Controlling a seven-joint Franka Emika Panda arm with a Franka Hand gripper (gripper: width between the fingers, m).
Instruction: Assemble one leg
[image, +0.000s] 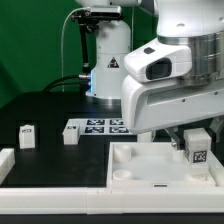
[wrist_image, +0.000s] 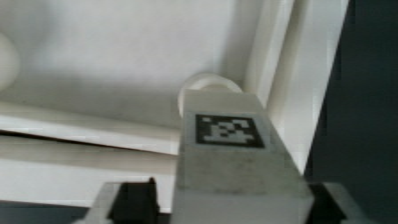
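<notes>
My gripper (image: 194, 138) is closing on a leg (image: 196, 150), a small white block with a black-and-white tag. The leg stands upright at the right-hand corner of the large white tray-like part (image: 140, 170). In the wrist view the leg (wrist_image: 222, 140) fills the space between the two dark fingers (wrist_image: 135, 200) of the gripper (wrist_image: 228, 206). Its far end is close to a round knob near the tray's raised rim (wrist_image: 285, 60); I cannot tell whether they touch. Two more legs (image: 27, 135) (image: 71, 133) stand on the black table at the exterior view's left.
The marker board (image: 100, 126) lies behind the tray. Another white part (image: 5, 162) sits at the left edge. The robot's base (image: 108, 60) stands at the back, with a green backdrop behind it.
</notes>
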